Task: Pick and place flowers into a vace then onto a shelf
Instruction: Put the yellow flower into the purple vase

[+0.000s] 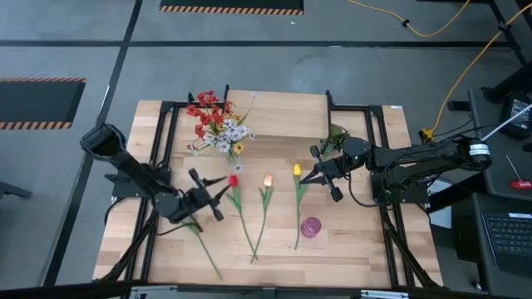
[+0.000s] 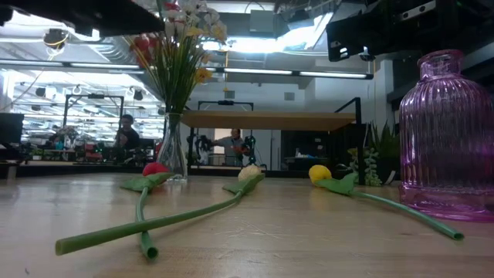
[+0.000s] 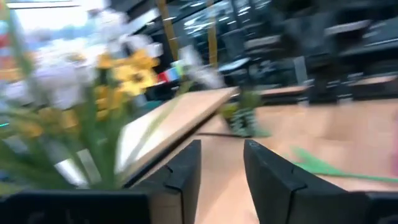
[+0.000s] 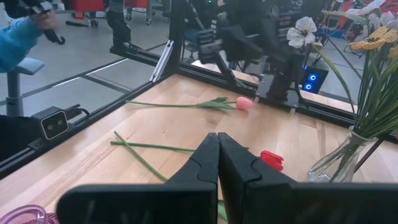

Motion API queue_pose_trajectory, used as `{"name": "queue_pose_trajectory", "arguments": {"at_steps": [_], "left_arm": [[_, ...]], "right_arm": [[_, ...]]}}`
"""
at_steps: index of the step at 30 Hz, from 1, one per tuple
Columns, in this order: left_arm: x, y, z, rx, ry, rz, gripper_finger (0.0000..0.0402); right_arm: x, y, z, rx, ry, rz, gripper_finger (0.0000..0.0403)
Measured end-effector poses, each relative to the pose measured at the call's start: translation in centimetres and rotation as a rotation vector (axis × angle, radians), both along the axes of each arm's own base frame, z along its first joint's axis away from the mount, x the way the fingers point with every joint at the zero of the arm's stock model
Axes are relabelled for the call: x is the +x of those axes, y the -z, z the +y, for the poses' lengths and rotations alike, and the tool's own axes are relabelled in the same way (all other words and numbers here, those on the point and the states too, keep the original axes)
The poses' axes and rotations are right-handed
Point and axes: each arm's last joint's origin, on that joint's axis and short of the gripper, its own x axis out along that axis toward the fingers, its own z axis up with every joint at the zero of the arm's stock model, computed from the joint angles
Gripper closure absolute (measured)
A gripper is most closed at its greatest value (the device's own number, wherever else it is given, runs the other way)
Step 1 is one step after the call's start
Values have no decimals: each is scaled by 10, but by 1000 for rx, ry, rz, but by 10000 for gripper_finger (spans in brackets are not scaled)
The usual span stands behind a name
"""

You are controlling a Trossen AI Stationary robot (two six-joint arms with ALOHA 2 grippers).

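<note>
The left pincer (image 1: 223, 193) is hovering with its fingers spread and holding nothing, just beside the red tulip (image 1: 233, 182) and near the clear vase (image 2: 172, 151) already full of flower sprays (image 1: 218, 121), so a careless sweep could be tipping that tall, top-heavy bouquet or nudging the tulip stems lying on the surface (image 1: 357, 232). The right pincer (image 1: 313, 176) is waiting pressed together and empty by the yellow tulip (image 1: 297, 170), the purple vase (image 1: 311, 227) is standing empty, the shelf (image 1: 287, 116) is sitting at the back, and no readable writing is showing anywhere
</note>
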Motion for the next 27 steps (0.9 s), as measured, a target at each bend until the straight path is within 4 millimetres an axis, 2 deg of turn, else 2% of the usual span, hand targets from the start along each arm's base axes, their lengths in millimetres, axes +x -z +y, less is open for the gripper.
{"name": "queue_pose_trajectory", "arguments": {"at_steps": [4, 9, 14, 17, 23, 27], "left_arm": [[-5, 4, -11, -3, 130, 9, 318], [-9, 14, -18, -44, 205, 37, 355], [-4, 15, -20, -186, 373, -2, 395], [1, 15, -21, -215, 437, 21, 398], [11, 25, -8, -177, 408, 152, 400], [21, 30, 5, -207, 463, 210, 399]], "right_arm": [[0, 0, 0, 3, -7, 1, 398], [0, 0, 0, 4, -9, 3, 398], [0, 0, 0, 20, -6, 11, 398], [0, 1, 0, 61, 1, 32, 398], [0, 3, -1, 137, 79, 97, 398], [3, -1, -4, 151, 159, 150, 398]]}}
